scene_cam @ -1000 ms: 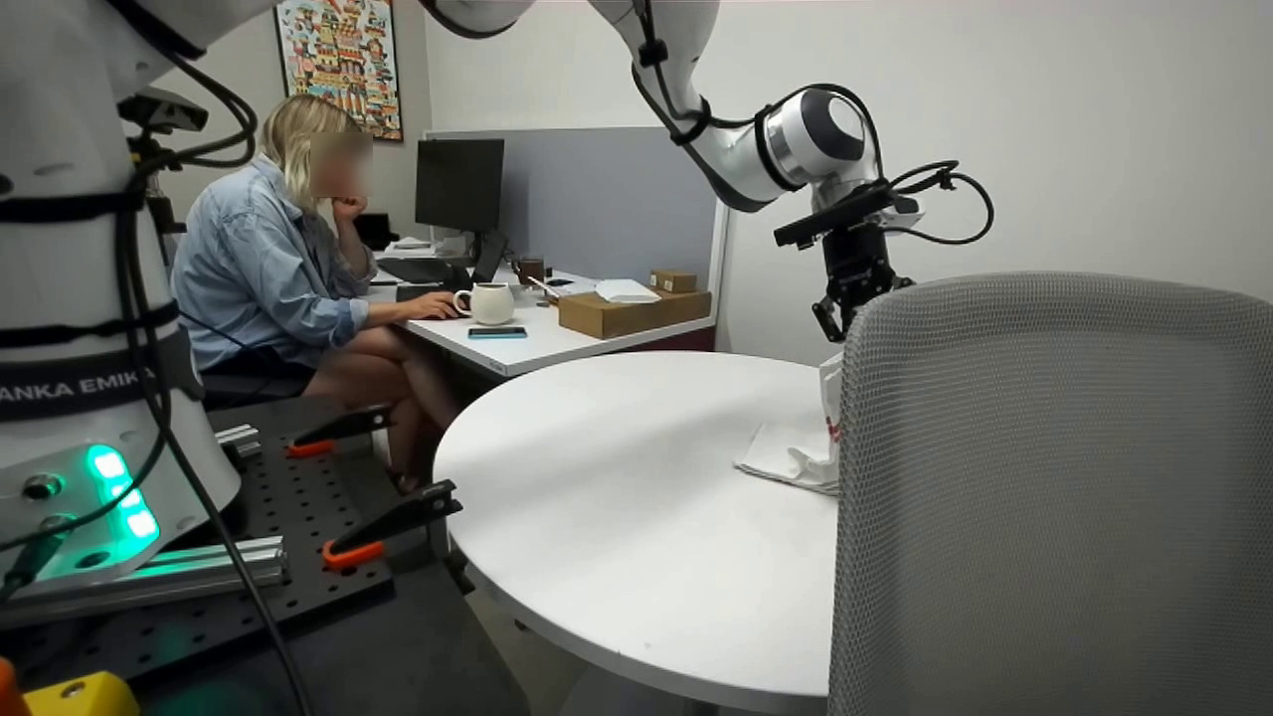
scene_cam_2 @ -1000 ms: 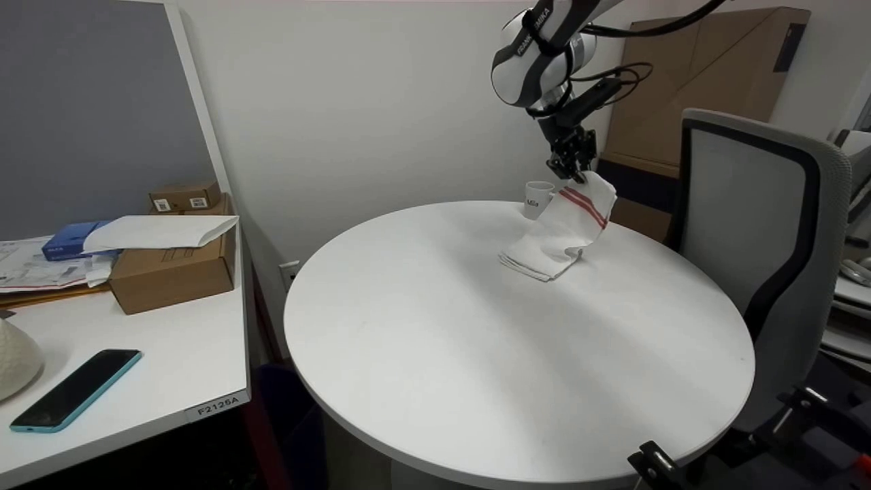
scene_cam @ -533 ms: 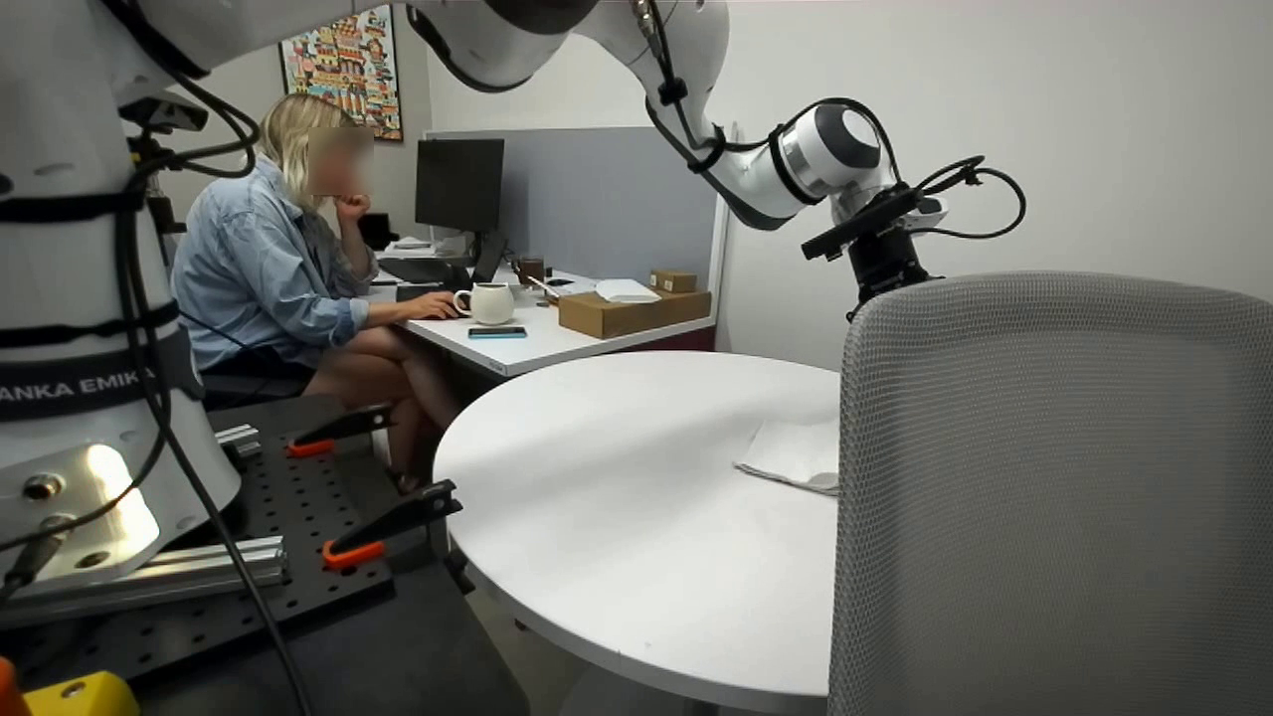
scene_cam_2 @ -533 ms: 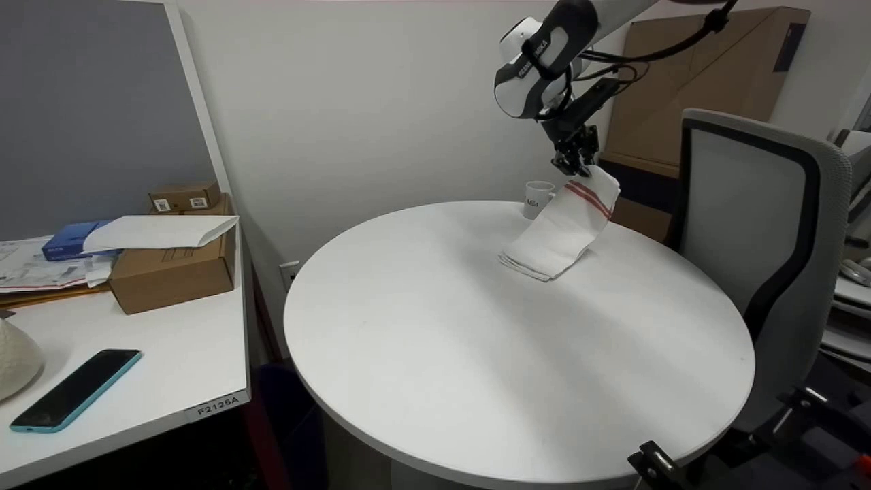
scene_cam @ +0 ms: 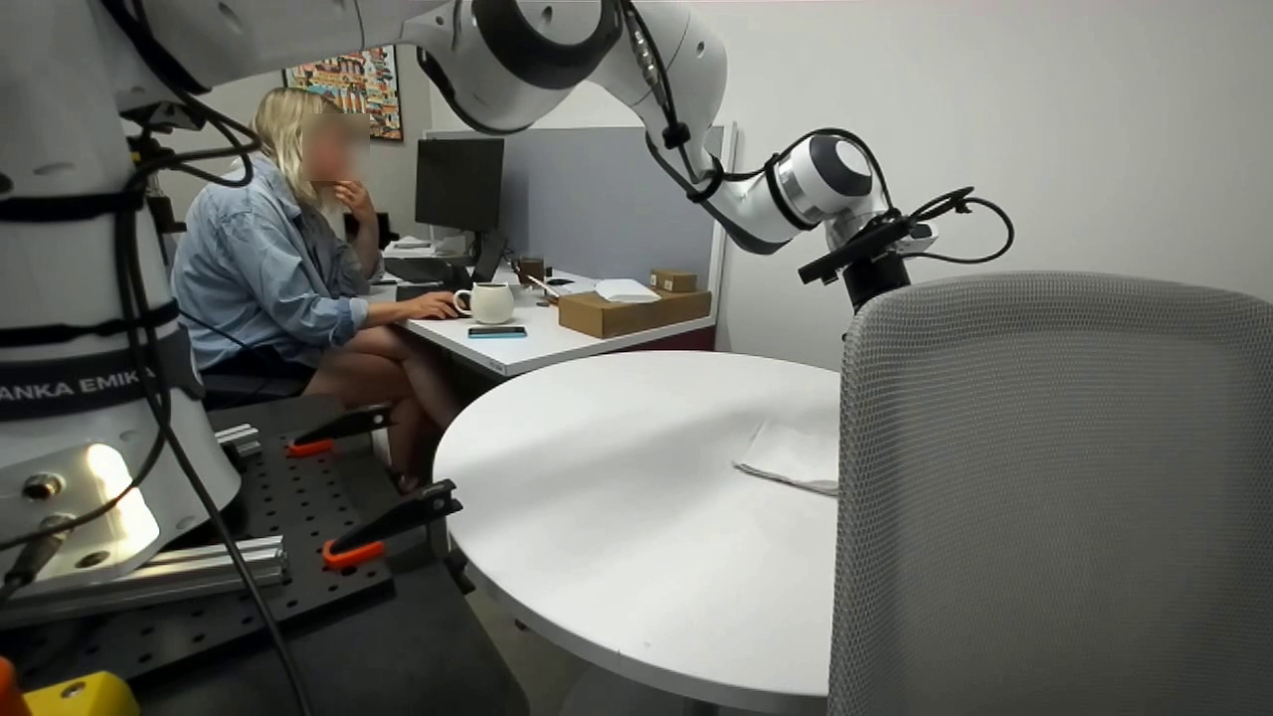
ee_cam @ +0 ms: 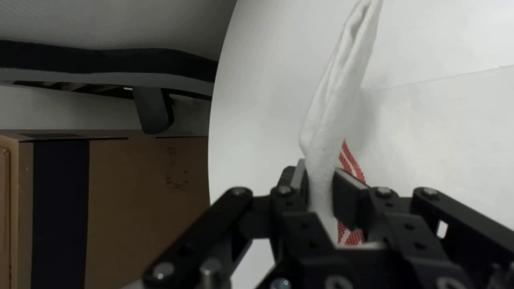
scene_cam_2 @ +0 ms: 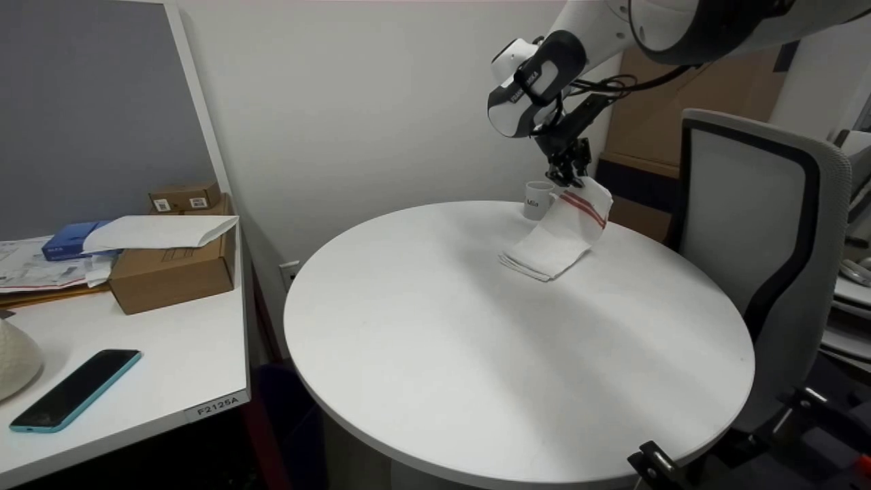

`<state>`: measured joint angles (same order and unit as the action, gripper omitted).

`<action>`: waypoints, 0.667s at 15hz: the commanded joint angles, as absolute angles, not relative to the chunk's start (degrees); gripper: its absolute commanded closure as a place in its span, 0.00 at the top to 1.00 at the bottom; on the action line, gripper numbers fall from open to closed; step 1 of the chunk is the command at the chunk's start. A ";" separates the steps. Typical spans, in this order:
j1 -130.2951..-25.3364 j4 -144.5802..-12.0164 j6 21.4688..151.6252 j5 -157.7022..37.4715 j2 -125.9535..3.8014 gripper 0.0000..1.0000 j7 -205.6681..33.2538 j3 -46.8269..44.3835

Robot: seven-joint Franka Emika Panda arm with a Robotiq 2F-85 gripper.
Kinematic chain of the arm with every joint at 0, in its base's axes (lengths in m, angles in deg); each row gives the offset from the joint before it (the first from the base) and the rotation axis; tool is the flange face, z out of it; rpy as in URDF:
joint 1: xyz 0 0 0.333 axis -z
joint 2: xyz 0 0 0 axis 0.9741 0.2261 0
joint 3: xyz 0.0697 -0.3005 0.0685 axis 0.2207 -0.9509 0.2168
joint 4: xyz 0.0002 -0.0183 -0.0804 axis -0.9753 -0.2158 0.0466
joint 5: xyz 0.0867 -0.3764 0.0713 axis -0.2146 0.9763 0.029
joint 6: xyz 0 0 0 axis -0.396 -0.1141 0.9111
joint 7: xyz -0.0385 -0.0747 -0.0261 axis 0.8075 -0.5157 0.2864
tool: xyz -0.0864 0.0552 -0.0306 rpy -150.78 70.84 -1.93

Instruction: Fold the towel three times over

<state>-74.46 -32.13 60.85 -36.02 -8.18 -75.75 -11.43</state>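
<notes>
1. White cloth with red stripes: that is the towel (scene_cam_2: pixel 561 228), and the claw (ee_cam: pixel 321 186) pinches its raised end.
2. Below the claw, the towel's other end lies on the round table (scene_cam_2: pixel 435 354).
3. In an exterior view, a white mug (scene_cam_2: pixel 537 201) shows just beside the claw.

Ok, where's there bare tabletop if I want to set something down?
In an exterior view, the round table is bare from the towel to its near rim and to the rim facing the desk. Crowded at the far side: mug, pincer and towel's lifted end close together, chair beside the table.
</notes>
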 commanded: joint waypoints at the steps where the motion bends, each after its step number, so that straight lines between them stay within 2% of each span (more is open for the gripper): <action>1: -74.61 -31.41 60.31 -37.16 -7.29 0.03 -73.99 -9.73; 10: -74.93 -38.45 61.49 -39.59 -11.38 0.03 -73.57 -0.95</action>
